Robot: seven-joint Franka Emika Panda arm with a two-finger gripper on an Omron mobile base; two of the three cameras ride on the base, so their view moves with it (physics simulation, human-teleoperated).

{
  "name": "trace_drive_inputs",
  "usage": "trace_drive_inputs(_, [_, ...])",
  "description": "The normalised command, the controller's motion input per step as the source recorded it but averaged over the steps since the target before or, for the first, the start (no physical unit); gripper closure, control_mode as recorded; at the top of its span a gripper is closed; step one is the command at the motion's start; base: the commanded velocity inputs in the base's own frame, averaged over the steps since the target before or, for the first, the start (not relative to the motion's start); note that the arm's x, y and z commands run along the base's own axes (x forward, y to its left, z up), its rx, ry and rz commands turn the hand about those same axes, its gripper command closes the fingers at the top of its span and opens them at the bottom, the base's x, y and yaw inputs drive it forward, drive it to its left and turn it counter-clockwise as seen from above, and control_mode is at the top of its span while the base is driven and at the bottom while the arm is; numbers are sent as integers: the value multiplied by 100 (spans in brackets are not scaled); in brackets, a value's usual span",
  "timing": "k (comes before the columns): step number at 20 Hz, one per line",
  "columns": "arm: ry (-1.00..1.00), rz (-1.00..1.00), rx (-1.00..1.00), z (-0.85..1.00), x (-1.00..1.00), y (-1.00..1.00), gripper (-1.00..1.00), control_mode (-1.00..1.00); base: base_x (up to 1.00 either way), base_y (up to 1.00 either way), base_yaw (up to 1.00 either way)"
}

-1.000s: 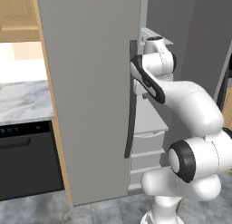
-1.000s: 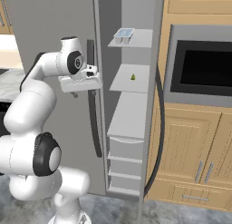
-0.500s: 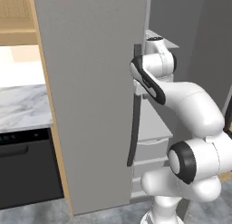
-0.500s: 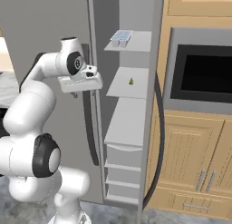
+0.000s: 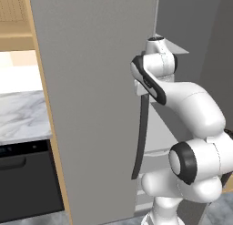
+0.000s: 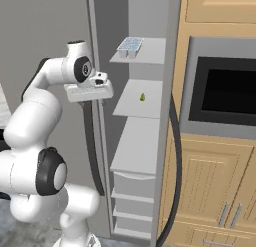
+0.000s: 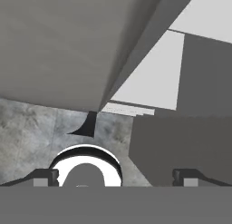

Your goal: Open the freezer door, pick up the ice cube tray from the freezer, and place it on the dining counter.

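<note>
The freezer door (image 5: 91, 105) stands open, baring the tray (image 6: 130, 45) on the top shelf (image 6: 150, 53); the gripper (image 7: 115, 177) stays spread and empty; reaching in comes next.

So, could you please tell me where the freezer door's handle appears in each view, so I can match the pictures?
Left base view: the handle is at the picture's right edge, mostly hidden behind the arm.
Right base view: the handle curves down the open door, right of the shelves.
Hand view: I cannot make it out.
Shared landmark: the freezer door.
</note>
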Motion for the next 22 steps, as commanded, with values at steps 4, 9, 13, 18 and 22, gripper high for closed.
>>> trace_drive_inputs(4, [0, 0, 0, 0, 0, 0, -100, 100, 41, -1, 0])
trace_drive_inputs(9, [0, 0, 0, 0, 0, 0, -100, 100, 10, -5, 0])
trace_drive_inputs(13, [-28, 0, 9, 15, -47, -25, -100, -100, 0, 0, 0])
trace_drive_inputs(18, [-32, 0, 10, 12, -77, -42, -100, -100, 0, 0, 0])
trace_drive_inputs(22, [-27, -4, 13, 22, -24, -61, -100, -100, 0, 0, 0])
